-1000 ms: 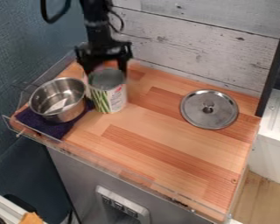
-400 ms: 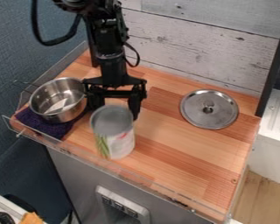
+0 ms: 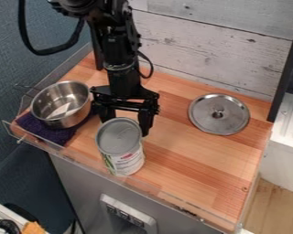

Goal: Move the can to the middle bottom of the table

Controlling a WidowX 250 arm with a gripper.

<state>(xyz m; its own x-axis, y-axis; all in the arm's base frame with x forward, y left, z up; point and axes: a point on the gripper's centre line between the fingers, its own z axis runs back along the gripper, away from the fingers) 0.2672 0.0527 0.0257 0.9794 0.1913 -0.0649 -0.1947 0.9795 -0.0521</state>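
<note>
Below and to the right of the steel pot [image 3: 69, 119], as the view has it, the can [image 3: 126, 162] stands upright near the front edge of the table [image 3: 192, 153], its round grey top facing up and its pale label showing green and a touch of red. Whether its base touches the wood cannot be told.

Over to the pot's right hangs the black gripper [image 3: 127, 125], pointing down, at the back of the can. Its fingers are parted by roughly the can's width, and the can stands in front of them, not held. The arm [image 3: 116, 55] comes down from the view's top edge, above and to the right of the pot, with a black cable [image 3: 35, 49] looping out above the pot.

Under the pot, and spreading out below it, lies a dark purple cloth [image 3: 48, 132]. Far to the pot's right, well apart from it, the round metal lid [image 3: 204, 119] rests flat, its knob up. Above and to the right of the pot, behind the table, rises a wall of pale planks [image 3: 204, 41]. Below the pot, a clear guard [image 3: 164, 196] runs along the table's front.
</note>
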